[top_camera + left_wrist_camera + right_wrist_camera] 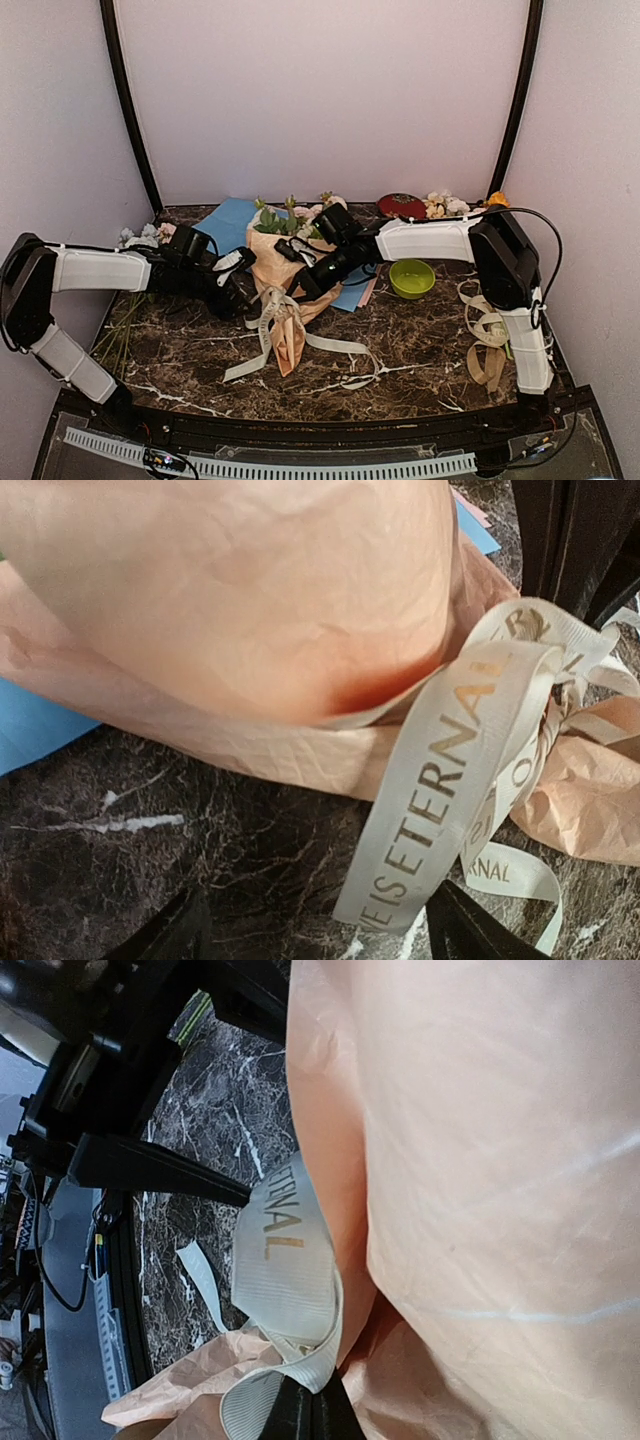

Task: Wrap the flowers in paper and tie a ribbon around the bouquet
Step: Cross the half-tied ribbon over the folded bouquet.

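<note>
The dark marble desk (420,350) carries everything, and both white arms reach in from the sides to meet over its middle. The bouquet (283,275) lies there, its cone of tan paper (250,610) narrowing to a point aimed at the near edge. The flowers (292,214) show pale blooms and green leaves out of the wide far end. A light blue sheet (228,222) lies flat under and behind the cone, showing at both sides.

The cream ribbon (450,770) with dark lettering loops around the narrow part of the cone. Its loose tails trail over the desk toward the near edge and off to the right.

The left gripper (320,935) sits just to the left of the cone, low over the desk. Its fingers (165,935) are spread wide, and a strand of ribbon hangs between them without being pinched. The right gripper (312,1415) reaches across the cone from the right. Its jaws are closed together on a fold of the ribbon, tight against the paper.

A green bowl (411,277) stands to the right of the bouquet. Near the right edge lies a second coil of ribbon (487,345). A bunch with an orange bloom (455,205) rests at the far right, and another loose bunch (140,236) at the far left.
</note>
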Controlling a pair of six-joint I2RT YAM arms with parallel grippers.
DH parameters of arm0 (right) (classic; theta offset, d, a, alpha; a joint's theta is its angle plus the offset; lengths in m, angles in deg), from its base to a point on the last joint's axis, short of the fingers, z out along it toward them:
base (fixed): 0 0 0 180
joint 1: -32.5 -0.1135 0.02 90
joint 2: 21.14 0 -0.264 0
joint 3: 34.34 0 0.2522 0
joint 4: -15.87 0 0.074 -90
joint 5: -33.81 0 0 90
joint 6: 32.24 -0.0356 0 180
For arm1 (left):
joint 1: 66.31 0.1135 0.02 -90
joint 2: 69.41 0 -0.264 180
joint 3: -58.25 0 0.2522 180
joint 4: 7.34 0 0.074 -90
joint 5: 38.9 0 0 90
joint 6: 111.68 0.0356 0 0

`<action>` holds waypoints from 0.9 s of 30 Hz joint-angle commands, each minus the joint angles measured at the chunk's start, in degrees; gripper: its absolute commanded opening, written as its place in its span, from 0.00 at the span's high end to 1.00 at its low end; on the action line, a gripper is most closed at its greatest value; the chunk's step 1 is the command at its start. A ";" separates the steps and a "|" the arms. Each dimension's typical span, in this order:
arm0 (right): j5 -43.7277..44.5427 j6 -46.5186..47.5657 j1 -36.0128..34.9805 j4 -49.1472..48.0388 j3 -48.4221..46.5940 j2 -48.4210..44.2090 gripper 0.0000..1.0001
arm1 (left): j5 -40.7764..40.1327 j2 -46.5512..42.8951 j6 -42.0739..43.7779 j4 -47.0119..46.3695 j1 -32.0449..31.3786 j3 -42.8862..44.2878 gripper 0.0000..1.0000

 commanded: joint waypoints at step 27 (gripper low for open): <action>2.02 -1.78 -0.80 -0.76 0.08 -1.80 0.96 | 8.03 8.73 1.59 5.66 -0.14 4.42 0.69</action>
